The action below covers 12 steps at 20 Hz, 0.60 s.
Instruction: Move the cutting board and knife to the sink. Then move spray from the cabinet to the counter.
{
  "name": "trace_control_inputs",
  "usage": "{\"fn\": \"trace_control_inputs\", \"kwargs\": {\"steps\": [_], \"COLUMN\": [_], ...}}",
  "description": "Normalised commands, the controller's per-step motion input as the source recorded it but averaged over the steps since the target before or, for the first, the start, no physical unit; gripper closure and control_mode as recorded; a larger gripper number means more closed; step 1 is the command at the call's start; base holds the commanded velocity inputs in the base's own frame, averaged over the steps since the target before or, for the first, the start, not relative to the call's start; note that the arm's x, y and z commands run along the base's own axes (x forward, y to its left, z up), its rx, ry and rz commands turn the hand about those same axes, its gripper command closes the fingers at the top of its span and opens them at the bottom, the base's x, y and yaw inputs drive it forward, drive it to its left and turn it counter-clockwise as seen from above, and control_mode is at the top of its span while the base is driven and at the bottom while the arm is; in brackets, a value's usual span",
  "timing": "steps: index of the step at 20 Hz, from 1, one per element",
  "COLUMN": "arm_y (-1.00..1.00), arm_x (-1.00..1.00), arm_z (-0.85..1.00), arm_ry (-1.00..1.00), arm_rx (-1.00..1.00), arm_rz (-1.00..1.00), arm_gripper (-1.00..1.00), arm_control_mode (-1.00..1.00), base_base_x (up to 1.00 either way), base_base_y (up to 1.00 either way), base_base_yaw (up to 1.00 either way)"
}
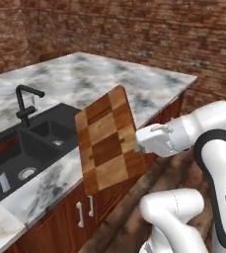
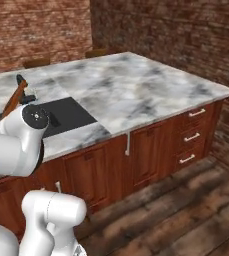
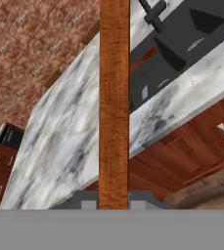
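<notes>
Fingers (image 3: 114, 204) pinch the cutting board (image 1: 110, 140) upright on edge, long axis near vertical, above counter (image 1: 50, 185) front.

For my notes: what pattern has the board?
Light and dark brown wooden squares, a patchwork, on the board; clearest in the left base view.

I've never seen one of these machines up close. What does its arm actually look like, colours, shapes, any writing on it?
The arm is built from smooth, rounded glossy white shells, like fat tubes joined end to end. Dark, nearly black bands mark the joints, and one band carries small pale lettering down its side. A dark round cap shows on one joint in the right base view. The gripper is a boxier white block.
</notes>
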Motion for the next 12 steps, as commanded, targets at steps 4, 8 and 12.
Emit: {"fn": "trace_control_inputs", "kwargs": {"steps": [4, 8, 12], "arm_y": [0.00, 0.00, 0.00], "arm_x": [0.00, 0.00, 0.00], "arm_z": [0.00, 0.00, 0.00], "arm_ry": [0.00, 0.00, 0.00], "arm_rx": [0.00, 0.00, 0.00], "arm_rz": [0.00, 0.00, 0.00], "arm_gripper": [1.00, 1.00, 1.00], "arm_control_mode": [1.00, 1.00, 1.00], "base_base_x": [0.76, 0.49, 0.28], "base_base_y": [-0.05, -0.01, -0.02], "base_base_yaw": [0.71, 0.63, 0.56]}}
